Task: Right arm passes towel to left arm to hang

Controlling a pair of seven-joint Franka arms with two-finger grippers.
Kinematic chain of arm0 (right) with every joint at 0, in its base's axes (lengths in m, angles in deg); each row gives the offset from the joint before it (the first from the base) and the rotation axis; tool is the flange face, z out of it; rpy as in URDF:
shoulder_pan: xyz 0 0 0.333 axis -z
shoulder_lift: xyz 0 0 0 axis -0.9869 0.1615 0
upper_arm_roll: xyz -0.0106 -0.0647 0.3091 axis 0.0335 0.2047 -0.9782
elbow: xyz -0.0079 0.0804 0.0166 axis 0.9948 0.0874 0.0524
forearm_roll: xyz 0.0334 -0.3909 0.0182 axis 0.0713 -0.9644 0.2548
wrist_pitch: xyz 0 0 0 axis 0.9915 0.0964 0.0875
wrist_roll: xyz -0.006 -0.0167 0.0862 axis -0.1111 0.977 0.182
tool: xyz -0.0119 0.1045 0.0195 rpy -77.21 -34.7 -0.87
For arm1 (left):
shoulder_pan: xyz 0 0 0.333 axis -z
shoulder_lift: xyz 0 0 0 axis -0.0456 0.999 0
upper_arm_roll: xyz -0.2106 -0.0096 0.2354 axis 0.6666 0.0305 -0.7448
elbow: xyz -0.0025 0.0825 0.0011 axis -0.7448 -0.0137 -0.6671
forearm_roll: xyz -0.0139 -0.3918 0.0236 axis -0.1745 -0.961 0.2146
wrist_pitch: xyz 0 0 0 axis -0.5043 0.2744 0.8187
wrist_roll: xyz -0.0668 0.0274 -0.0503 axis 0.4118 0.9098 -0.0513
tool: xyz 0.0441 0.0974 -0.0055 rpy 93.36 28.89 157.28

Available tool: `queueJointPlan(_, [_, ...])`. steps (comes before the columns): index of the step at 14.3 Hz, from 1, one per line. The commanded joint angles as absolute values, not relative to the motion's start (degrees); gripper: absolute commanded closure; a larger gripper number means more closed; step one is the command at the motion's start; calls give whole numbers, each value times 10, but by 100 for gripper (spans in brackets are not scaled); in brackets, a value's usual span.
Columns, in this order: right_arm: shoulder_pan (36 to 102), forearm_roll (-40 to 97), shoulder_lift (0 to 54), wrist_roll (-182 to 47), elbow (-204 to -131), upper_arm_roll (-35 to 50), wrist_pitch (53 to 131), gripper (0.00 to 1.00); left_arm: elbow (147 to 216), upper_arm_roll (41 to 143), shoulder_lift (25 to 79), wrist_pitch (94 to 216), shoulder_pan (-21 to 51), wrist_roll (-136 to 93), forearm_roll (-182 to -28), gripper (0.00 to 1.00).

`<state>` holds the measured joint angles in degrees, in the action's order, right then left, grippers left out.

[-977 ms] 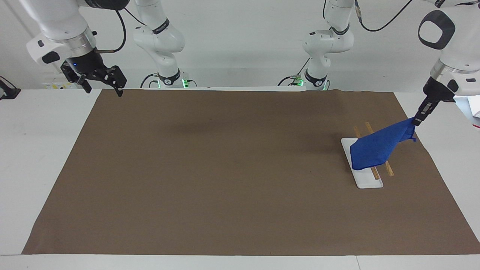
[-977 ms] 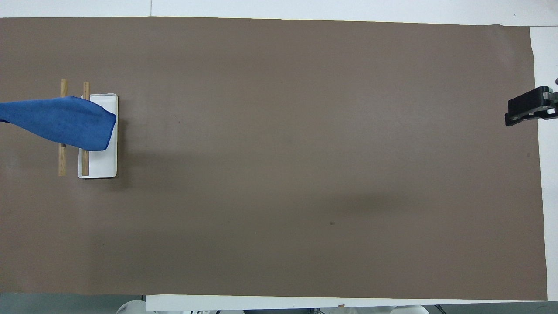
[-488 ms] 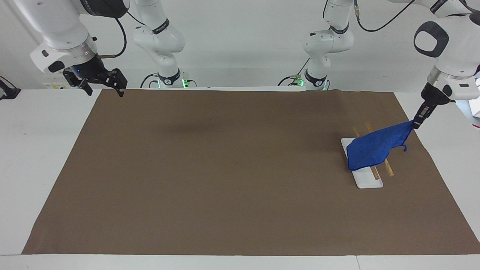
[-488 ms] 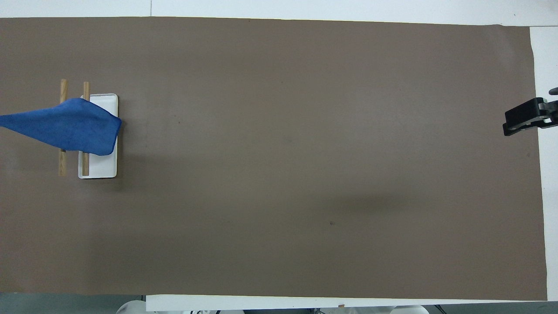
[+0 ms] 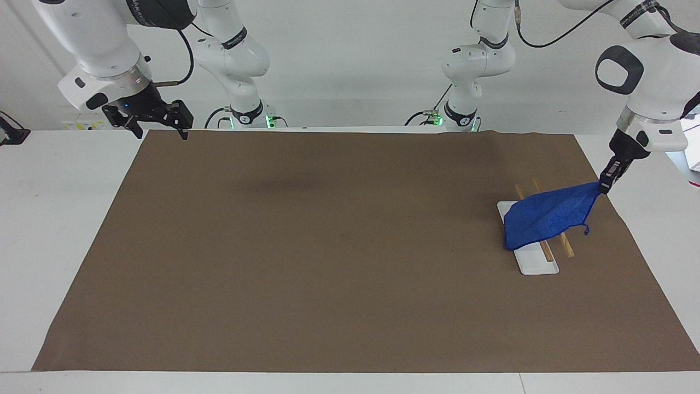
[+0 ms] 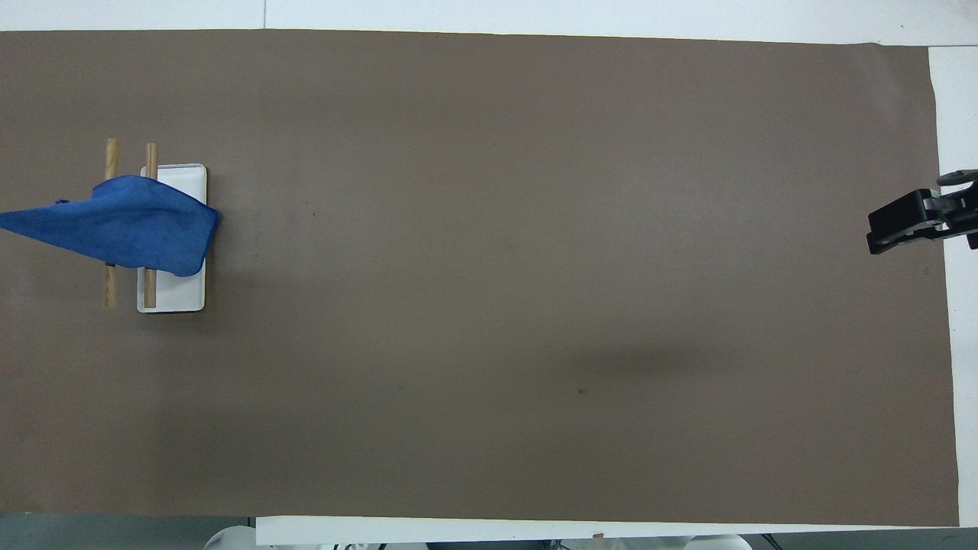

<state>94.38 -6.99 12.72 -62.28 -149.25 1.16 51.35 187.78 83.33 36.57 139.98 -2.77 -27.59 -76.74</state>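
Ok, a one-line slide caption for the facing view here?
Left tool holds the blue towel by a corner, draped across the wooden rack; right tool waits.

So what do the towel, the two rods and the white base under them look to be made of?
The towel looks like soft fuzzy cloth, probably microfibre: matte blue, and it sags where it hangs from the left gripper. The rods look like bare wood: tan, dull, faintly grained. The base looks like smooth white plastic or coated metal; which one cannot be told.

Towel (image 5: 547, 218) draped over rack (image 5: 538, 265) (left arm's table end).
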Motion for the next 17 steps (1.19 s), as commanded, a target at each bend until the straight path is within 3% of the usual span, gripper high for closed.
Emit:
queueJointPlan(1, [950, -72, 113, -661, -1507, 11, 518, 0, 1894, 839, 366, 1438, -56, -250, -762, 90])
queueJointPlan(3, [952, -72, 112, -657, -1507, 11, 517, 0, 1894, 839, 372, 1452, -55, -258, -762, 2])
queueJointPlan(8, [949, -71, 111, -657, -1509, 11, 516, 0, 1868, 839, 368, 1422, -49, -258, -762, 0])
queueJointPlan(11, [949, -71, 111, -657, -1509, 11, 516, 0, 1811, 849, 361, 1272, -37, -247, -761, 0])
queueJointPlan(15, [949, -72, 111, -657, -1509, 11, 516, 0, 1705, 853, 366, 1057, 32, -195, -761, 0])
queueJointPlan(17, [949, -71, 111, -657, -1509, 11, 516, 0, 1678, 855, 365, 1010, 66, -189, -762, 0])
